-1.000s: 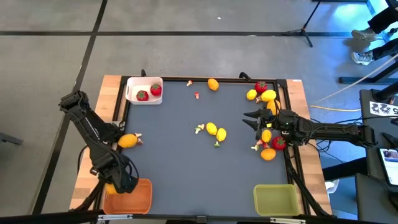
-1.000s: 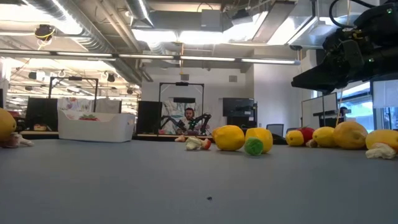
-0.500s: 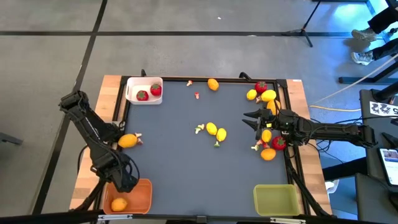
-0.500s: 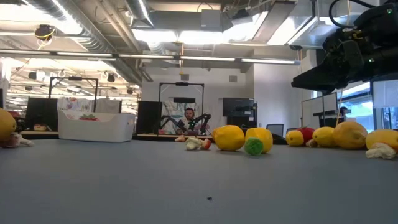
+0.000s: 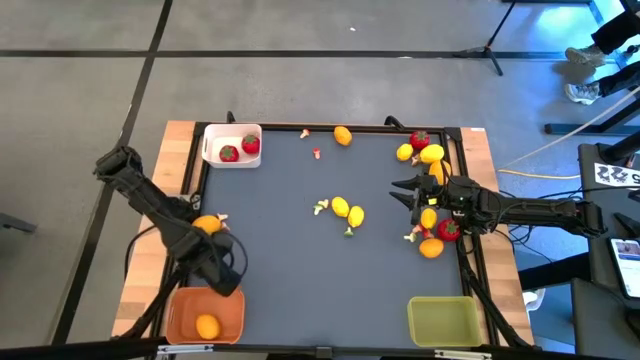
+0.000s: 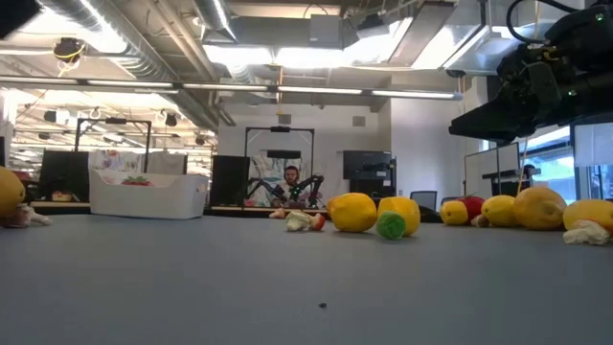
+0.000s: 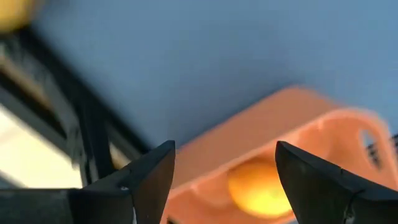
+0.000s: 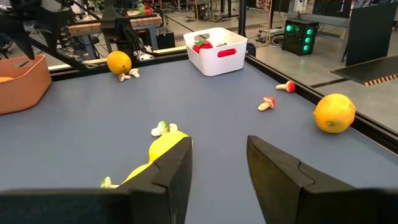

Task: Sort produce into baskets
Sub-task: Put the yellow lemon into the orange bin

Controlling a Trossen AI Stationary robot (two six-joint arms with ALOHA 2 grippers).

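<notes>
You have barely begun: two strawberries point(image 5: 240, 149) sit in the white basket point(image 5: 213, 136); one orange citrus point(image 5: 207, 326) lies in the orange basket point(image 5: 176, 305); the olive-green basket point(image 5: 443, 321) looks empty. Your left gripper point(image 5: 226, 276) hangs just beside the orange basket, jaws apart and empty; your right gripper point(image 5: 403, 194) waits near the right-edge cluster, jaws apart on nothing. The lemons point(image 5: 347, 210) mid-table and that cluster await sorting.

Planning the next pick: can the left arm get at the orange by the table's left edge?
Probably yes. The left gripper is open and empty, and the orange lies right beside that arm with nothing in between.
</notes>
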